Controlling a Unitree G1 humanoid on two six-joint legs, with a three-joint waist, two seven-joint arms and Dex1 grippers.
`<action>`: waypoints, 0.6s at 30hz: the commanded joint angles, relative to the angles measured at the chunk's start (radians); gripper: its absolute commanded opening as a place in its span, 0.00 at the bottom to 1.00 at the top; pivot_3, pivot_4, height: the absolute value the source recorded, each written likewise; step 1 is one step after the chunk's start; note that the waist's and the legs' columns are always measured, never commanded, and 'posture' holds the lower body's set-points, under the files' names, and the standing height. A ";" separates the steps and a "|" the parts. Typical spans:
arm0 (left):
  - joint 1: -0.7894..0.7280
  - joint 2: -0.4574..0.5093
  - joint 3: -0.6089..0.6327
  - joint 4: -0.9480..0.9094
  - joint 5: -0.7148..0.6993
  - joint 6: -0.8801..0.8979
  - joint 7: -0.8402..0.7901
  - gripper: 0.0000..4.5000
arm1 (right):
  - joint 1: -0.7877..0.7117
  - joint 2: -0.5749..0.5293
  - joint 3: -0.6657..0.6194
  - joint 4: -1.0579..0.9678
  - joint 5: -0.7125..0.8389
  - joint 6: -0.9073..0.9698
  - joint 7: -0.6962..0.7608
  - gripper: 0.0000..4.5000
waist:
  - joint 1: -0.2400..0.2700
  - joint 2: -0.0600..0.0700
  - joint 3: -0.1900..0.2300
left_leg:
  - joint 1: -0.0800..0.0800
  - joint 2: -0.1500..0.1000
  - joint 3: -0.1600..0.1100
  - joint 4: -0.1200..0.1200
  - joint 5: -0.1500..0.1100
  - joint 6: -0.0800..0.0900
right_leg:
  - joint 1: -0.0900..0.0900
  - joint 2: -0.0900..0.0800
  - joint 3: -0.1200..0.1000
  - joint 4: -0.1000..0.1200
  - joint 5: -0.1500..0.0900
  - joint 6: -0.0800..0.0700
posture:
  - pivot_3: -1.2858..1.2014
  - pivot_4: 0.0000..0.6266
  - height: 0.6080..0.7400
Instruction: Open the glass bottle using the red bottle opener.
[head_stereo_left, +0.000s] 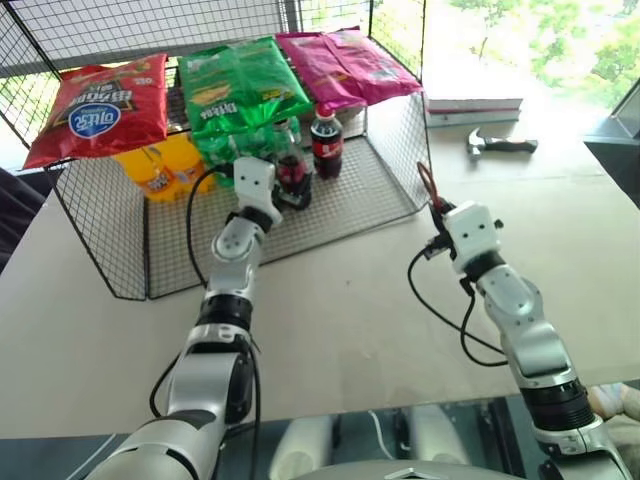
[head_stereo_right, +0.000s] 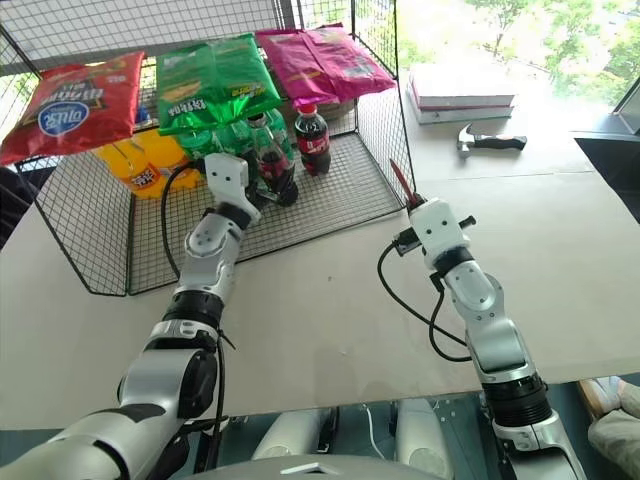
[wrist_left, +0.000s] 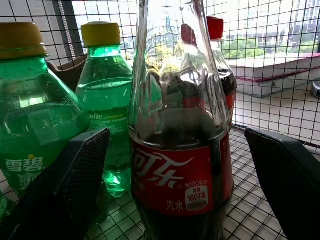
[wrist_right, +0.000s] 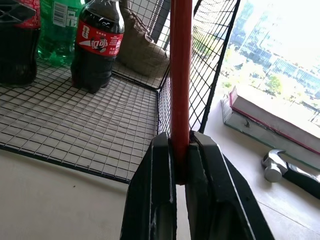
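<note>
L gripper (head_stereo_right: 262, 172) at glass bottle (head_stereo_right: 274, 160); R gripper (head_stereo_right: 408, 203) w/ red bottle opener (head_stereo_right: 400, 181).

Three crinkled snack bags lie across the top of the one black wire-mesh rack (head_stereo_left: 395, 150) in the upper half of the frame: one red (head_stereo_left: 102, 110), one green (head_stereo_left: 240, 85), one magenta (head_stereo_left: 345, 62). Under them stand two cola bottles, one clear glass bottle with a red label band (wrist_left: 180, 150) and one plastic bottle with a red screw cap (head_stereo_left: 326, 140). At least two green soda bottles with yellow caps (wrist_left: 102, 105) and two orange drink bottles (head_stereo_left: 160, 165) stand beside them. At upper right lie one black-handled hammer (head_stereo_left: 500, 144) and one stack of books (head_stereo_left: 475, 105). One flat red bottle opener (wrist_right: 180, 75) is there too.
</note>
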 joint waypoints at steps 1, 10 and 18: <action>-0.101 -0.010 0.000 0.127 0.011 -0.043 0.020 1.00 | 0.018 0.007 0.019 -0.053 -0.040 -0.033 -0.004 0.00 | 0.001 0.000 0.000 | 0.000 -0.001 -0.001 0.000 0.000 0.000 | 0.000 0.000 -0.001 0.000 0.000 0.000 | 0.52 0.24 1.00; -0.210 0.001 0.004 0.272 0.022 -0.052 0.033 0.62 | 0.029 0.030 0.027 -0.051 -0.063 -0.043 -0.002 0.00 | -0.010 -0.001 0.000 | 0.000 -0.002 -0.001 0.001 0.000 0.000 | 0.000 0.000 -0.001 0.001 0.000 0.000 | 0.52 0.24 1.00; -0.143 -0.002 -0.004 0.125 -0.032 0.005 -0.096 0.62 | 0.026 0.032 0.009 -0.035 -0.070 -0.062 -0.005 0.00 | -0.015 -0.001 0.000 | 0.000 -0.002 -0.002 0.002 0.000 0.000 | 0.000 0.000 -0.001 0.003 0.000 0.000 | 0.52 0.24 1.00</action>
